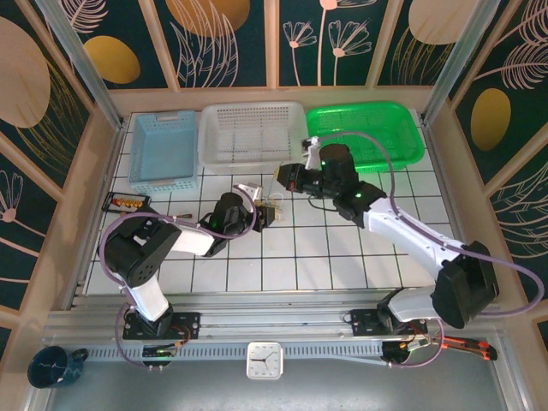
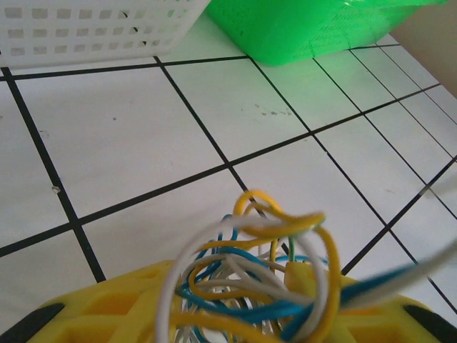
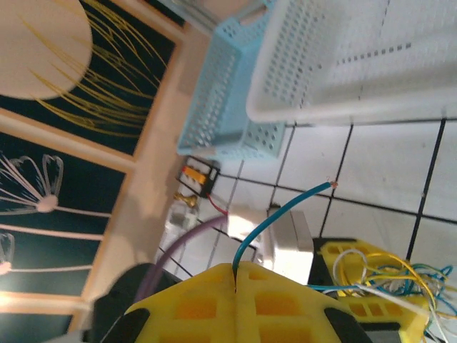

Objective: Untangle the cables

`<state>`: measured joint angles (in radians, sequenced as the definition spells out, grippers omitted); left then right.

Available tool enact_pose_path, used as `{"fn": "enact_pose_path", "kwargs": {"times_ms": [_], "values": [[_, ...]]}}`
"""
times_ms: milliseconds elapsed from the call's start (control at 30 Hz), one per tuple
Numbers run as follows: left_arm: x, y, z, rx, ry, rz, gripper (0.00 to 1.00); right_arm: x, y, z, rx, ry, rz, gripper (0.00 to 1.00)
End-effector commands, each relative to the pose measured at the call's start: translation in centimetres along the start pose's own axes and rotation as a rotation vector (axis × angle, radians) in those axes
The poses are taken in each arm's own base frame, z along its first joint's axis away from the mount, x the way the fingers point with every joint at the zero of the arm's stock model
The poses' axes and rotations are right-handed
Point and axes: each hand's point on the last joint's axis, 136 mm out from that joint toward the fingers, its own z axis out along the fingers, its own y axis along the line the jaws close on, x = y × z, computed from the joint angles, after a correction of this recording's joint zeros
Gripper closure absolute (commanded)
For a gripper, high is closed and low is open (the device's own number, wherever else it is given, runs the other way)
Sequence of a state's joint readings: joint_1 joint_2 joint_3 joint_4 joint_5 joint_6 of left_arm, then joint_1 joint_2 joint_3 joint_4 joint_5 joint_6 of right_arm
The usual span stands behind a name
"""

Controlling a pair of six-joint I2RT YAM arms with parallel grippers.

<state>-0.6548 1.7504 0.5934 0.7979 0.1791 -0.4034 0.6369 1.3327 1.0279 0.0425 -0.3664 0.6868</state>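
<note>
The cables (image 2: 250, 275) are a tangle of thin yellow, blue and whitish wires, bunched between the yellow fingers of my left gripper (image 2: 243, 318), which is shut on them just above the tiles. In the top view this gripper (image 1: 261, 214) is at mid-table with the cables (image 1: 272, 204) at its tip. My right gripper (image 3: 235, 270) has its jaws pressed together on one blue wire (image 3: 285, 211), which curves up from the seam to a bare end. That wire runs back to the tangle (image 3: 389, 275). In the top view my right gripper (image 1: 284, 178) hangs just behind and to the right of the left one.
Three baskets line the back of the table: blue (image 1: 163, 147), white (image 1: 253, 133) and green (image 1: 368, 130). A small black box (image 1: 124, 203) with orange parts lies at the left edge. The white basket (image 2: 86, 28) and green basket (image 2: 300, 28) stand just beyond the left gripper.
</note>
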Motion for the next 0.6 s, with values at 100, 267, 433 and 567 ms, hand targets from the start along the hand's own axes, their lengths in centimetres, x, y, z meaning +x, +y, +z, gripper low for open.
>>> {"fn": "enact_pose_path", "kwargs": {"times_ms": [100,267,433,567], "values": [[1.9,0.3,-0.4,-0.005,0.044,-0.023,0.59,-6.0,5.4,-4.6,-0.119,-0.181,-0.070,1.00],[1.9,0.3,-0.7,-0.009,0.041,-0.023,0.52,-5.8,3.5,-4.6,-0.087,-0.188,-0.047,1.00],[0.8,-0.2,-1.7,-0.006,0.010,-0.018,0.34,-3.8,1.4,-3.5,-0.077,-0.147,-0.015,1.00],[-0.3,-0.7,-2.6,-0.001,-0.017,-0.006,0.23,-2.7,0.6,-3.0,-0.070,-0.119,-0.019,1.00]]}}
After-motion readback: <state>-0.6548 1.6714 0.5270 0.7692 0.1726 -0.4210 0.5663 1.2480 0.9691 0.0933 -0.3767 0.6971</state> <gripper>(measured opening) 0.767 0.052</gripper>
